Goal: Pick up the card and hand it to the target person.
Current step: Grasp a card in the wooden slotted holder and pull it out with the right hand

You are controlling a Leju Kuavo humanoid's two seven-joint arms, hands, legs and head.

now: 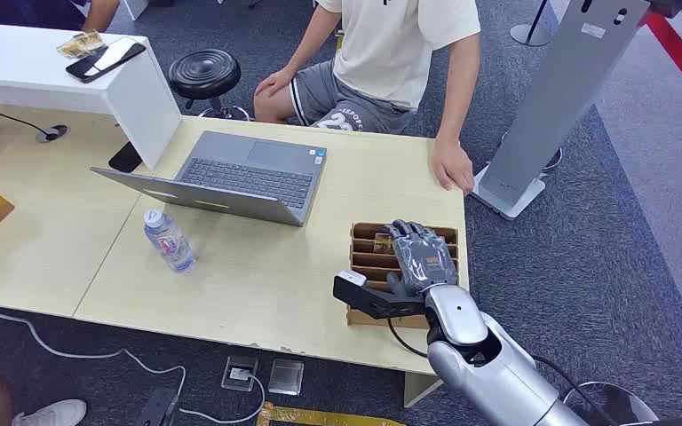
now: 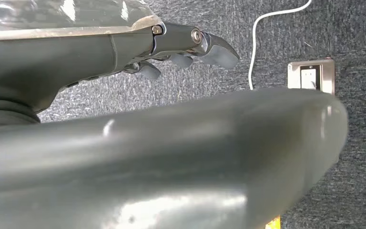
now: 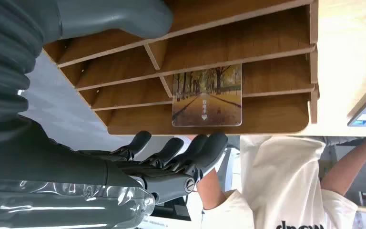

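Note:
A card [image 3: 207, 95] printed with an autumn tree-lined path stands in a slot of the wooden rack [image 3: 267, 47], which sits at the table's near right corner [image 1: 368, 238]. My right hand [image 1: 422, 257] hovers over the rack with its fingers apart. The thumb [image 3: 114, 16] is on one side of the rack and the dark fingers [image 3: 181, 152] reach past the other side, none touching the card. Across the table sits a person in a white shirt [image 1: 404, 44], one hand [image 1: 452, 166] resting on the table edge. My left hand [image 2: 124, 52] hangs over the carpet, holding nothing.
An open laptop [image 1: 240, 173] and a water bottle [image 1: 170, 240] stand on the table left of the rack. A white shelf with a phone [image 1: 105, 60] and a black stool [image 1: 205, 73] are behind. A grey stand [image 1: 519, 191] rises at the right. A floor socket [image 2: 311, 75] lies below.

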